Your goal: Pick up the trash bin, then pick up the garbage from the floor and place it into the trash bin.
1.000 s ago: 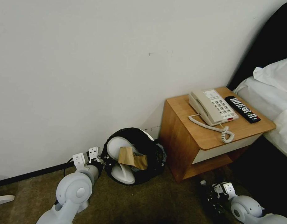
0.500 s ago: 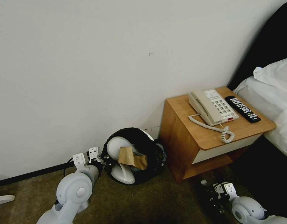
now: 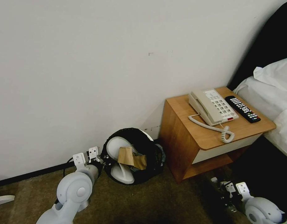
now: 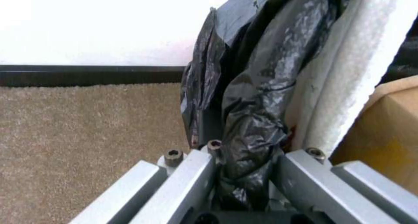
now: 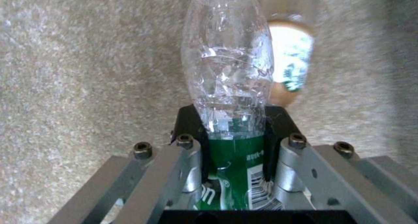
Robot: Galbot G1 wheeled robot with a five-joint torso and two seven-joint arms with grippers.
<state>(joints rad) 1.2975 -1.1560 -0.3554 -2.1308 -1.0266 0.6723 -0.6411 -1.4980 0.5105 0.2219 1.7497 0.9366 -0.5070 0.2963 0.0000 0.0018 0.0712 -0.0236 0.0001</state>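
Now my right gripper (image 5: 233, 158) is clamped on a clear plastic bottle (image 5: 228, 77) with a green label, low over the carpet (image 3: 143, 202) in front of the nightstand (image 3: 208, 140); since a second ago it has risen, which I read as the bottle coming off the floor. A second bottle (image 5: 289, 64) lies just beyond. My left gripper (image 4: 244, 171) is closed on the black bag at the rim of the trash bin (image 3: 134, 155), tilted against the wall, already holding slippers (image 3: 118, 146) and cardboard (image 3: 131, 157). The nightstand corner stands between bottle and bin; phone (image 3: 211, 105) and remote (image 3: 243, 109) are untouched
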